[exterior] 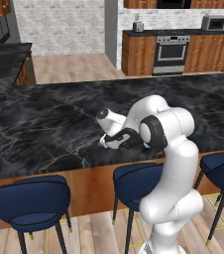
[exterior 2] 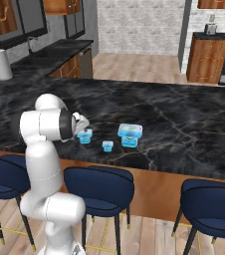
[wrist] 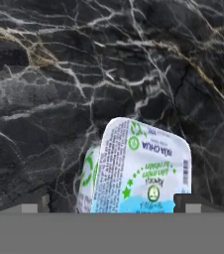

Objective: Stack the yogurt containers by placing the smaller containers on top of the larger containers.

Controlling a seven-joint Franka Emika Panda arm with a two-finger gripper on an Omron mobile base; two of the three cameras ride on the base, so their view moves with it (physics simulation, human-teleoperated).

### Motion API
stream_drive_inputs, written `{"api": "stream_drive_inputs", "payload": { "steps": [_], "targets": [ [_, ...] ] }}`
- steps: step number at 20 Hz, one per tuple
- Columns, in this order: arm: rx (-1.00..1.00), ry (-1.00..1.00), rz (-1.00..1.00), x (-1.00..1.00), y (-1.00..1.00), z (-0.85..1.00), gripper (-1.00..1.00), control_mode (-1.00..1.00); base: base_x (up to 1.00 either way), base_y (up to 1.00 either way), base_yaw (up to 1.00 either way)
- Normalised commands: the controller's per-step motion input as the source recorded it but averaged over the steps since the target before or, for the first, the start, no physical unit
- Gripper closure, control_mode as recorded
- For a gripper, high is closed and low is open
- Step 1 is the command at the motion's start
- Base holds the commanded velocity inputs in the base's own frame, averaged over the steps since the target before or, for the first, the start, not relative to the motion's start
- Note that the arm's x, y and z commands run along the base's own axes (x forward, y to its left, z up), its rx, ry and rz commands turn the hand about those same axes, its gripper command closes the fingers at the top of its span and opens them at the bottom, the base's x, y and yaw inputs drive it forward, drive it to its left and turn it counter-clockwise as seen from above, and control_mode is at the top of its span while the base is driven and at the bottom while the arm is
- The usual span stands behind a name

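Hand view: yogurt tub (wrist: pixel 141 171) sits betw the spread tool (wrist: pixel 111 203) fingertips (not pinched), on counter (wrist: pixel 59 74).

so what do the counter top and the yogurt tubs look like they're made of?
Counter top: looks like polished black marble or a marble-look slab, with pale and tan veins running through it and a faint sheen.

Yogurt tubs, e.g. the one under the hand: likely thin plastic with a printed white lid, going by the light-blue translucent walls on the biggest tub and the label text and barcode. It is a render, so this is only a guess.
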Motion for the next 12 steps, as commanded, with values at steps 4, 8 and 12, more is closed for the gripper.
{"api": "stream_drive_inputs", "payload": {
  "steps": [4, 8, 12],
  "targets": [
    [0.00, 0.00, 0.00, 0.10, 0.00, -0.14, -1.00, -1.00, 0.00, 0.00, 0.00],
    [0.00, 0.00, 0.00, 0.06, 0.00, -0.13, -1.00, -1.00, 0.00, 0.00, 0.00],
    [0.00, 0.00, 0.00, 0.04, 0.00, -0.02, -1.00, -1.00, 0.00, 0.00, 0.00]
  ]
}}
